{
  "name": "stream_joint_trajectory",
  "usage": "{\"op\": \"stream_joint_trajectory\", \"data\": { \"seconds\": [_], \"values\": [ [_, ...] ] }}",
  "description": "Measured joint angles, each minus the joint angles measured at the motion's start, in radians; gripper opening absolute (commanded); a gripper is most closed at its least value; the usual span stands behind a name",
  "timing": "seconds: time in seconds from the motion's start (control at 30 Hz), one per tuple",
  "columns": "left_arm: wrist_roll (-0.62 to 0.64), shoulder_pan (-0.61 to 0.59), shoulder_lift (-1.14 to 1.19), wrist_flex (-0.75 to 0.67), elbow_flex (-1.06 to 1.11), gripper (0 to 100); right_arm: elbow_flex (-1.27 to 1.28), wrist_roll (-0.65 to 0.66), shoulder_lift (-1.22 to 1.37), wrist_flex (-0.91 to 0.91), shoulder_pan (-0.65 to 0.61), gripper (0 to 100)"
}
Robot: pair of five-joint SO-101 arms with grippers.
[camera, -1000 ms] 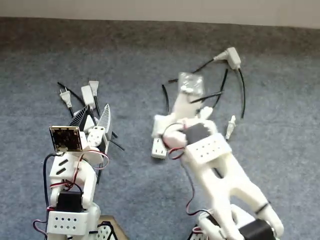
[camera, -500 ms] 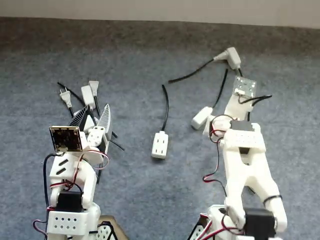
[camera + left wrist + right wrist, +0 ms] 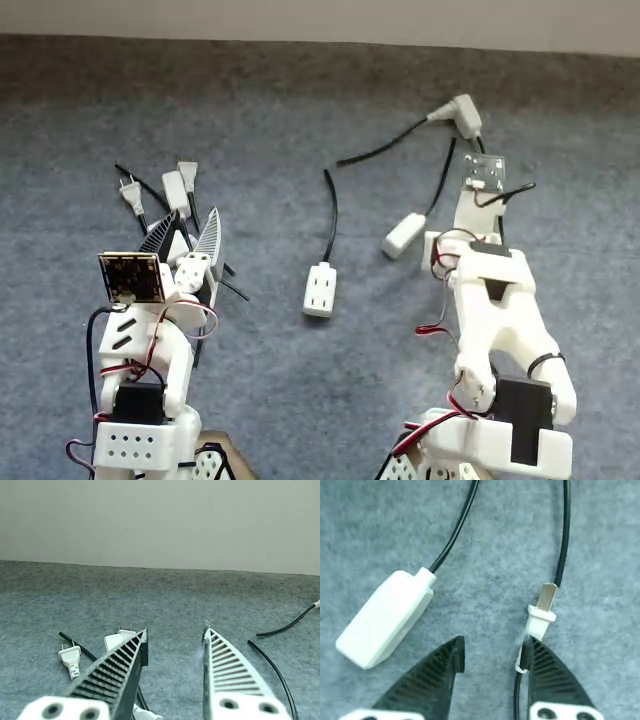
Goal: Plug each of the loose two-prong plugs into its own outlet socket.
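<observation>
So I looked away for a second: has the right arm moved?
Yes. The right arm swung from over the middle socket block to the right, beside the small plug.

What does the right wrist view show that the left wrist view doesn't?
Right wrist view: a white outlet socket, and a two-prong plug lying just past one finger of the right gripper, prongs pointing away from it.
Left wrist view: a different plug with two prongs lying farther off, a white plug body partly hidden behind a finger of the left gripper, and a pale wall beyond the table.
Both: the grey carpet, black cables, and that arm's own gripper, open, holding nothing.
</observation>
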Motion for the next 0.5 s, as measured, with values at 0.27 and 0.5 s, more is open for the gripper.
{"op": "stream_joint_trajectory", "data": {
  "seconds": [0.27,0.5],
  "values": [
    [0.000,0.000,0.000,0.000,0.000,19,0.000,0.015,-0.147,0.000,0.005,18.4],
    [0.000,0.000,0.000,0.000,0.000,19,0.000,-0.008,-0.276,0.110,0.003,18.0]
  ]
}}
